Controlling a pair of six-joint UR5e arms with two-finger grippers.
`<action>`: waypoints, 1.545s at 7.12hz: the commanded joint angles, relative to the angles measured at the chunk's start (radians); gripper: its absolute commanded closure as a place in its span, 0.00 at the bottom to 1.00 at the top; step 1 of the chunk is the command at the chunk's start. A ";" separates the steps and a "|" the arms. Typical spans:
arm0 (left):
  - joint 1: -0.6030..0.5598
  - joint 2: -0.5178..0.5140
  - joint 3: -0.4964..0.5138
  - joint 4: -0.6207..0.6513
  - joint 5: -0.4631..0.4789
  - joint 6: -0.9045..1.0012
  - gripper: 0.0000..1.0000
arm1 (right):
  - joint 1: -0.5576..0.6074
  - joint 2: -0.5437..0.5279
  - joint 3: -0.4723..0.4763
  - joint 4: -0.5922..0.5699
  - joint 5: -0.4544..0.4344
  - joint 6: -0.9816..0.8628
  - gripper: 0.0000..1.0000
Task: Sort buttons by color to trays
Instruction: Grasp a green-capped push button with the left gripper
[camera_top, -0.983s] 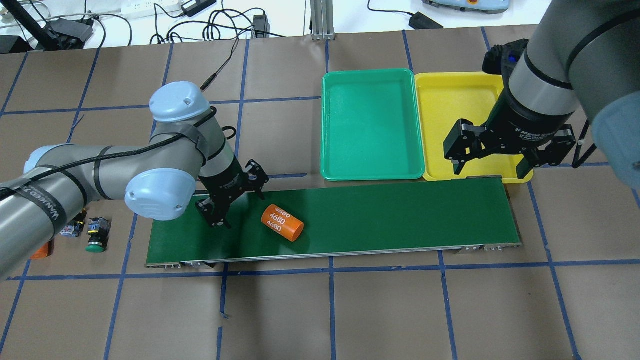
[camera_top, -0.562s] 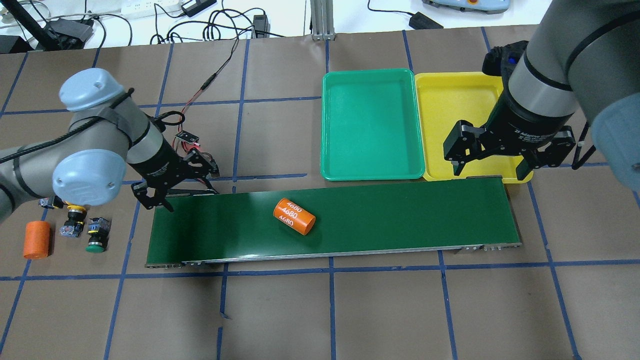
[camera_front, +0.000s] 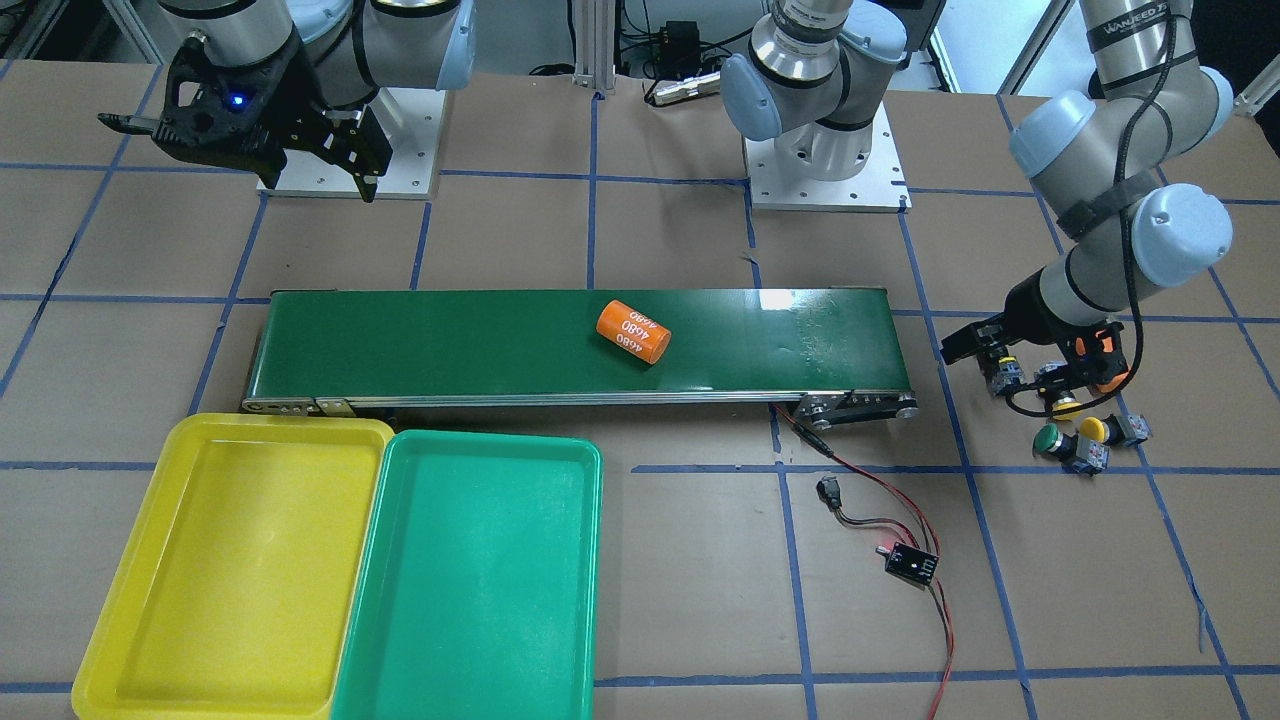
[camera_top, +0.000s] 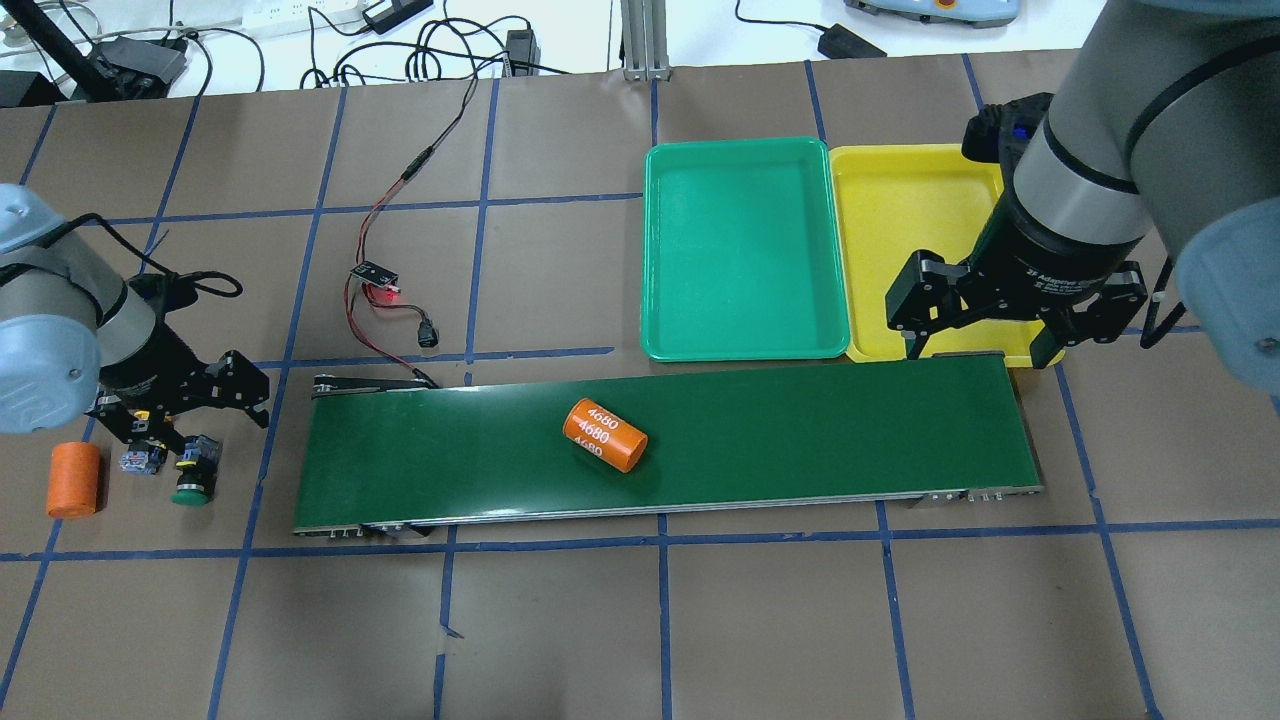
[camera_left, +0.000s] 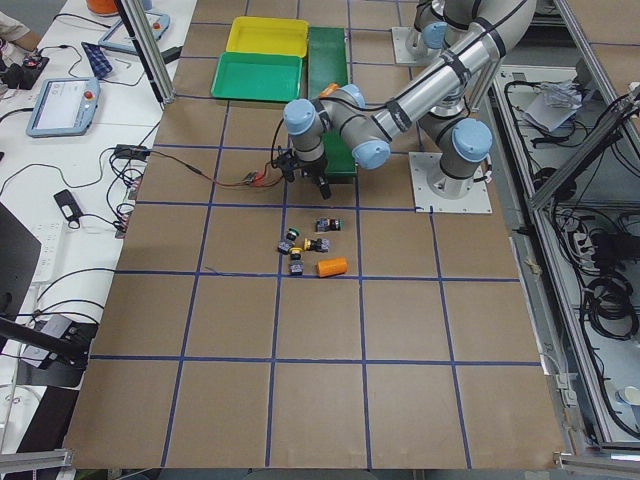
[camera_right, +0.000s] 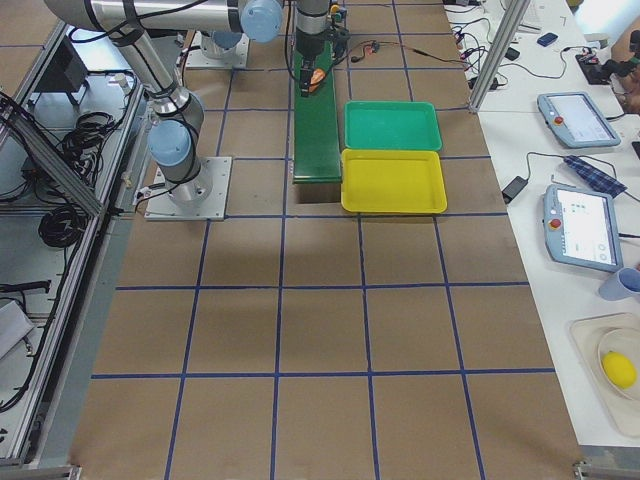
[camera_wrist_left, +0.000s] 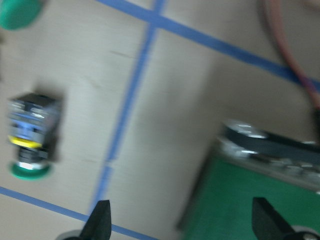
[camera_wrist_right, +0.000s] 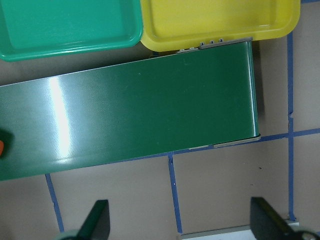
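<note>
Several buttons lie on the table off the belt's left end. In the overhead view a green-capped button (camera_top: 190, 480) and another (camera_top: 140, 460) show just below my left gripper (camera_top: 185, 410), which is open and empty above them. The front view shows a green cap (camera_front: 1047, 440) and a yellow cap (camera_front: 1092, 430). The left wrist view shows a green button (camera_wrist_left: 30, 135) on its side. The green tray (camera_top: 745, 250) and the yellow tray (camera_top: 910, 220) are empty. My right gripper (camera_top: 985, 325) is open and empty above the belt's right part.
A long dark-green conveyor belt (camera_top: 800, 430) carries an orange cylinder (camera_top: 605, 435) marked 4680. A second orange cylinder (camera_top: 75, 478) lies left of the buttons. A red-black cable with a small board (camera_top: 375, 275) lies behind the belt's left end.
My left arm has swung left, off the belt's left end to above the buttons, still open. The orange cylinder has moved right along the belt. The right gripper has barely moved.
</note>
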 joint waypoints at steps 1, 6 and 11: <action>0.049 -0.045 -0.032 0.075 0.009 0.217 0.00 | 0.000 0.000 0.002 0.002 0.001 0.000 0.00; 0.108 -0.131 -0.040 0.235 0.004 0.451 0.24 | 0.000 0.000 0.004 0.006 0.001 0.000 0.00; 0.094 -0.084 -0.023 0.107 0.012 0.311 1.00 | -0.003 0.000 0.009 0.003 0.000 0.001 0.00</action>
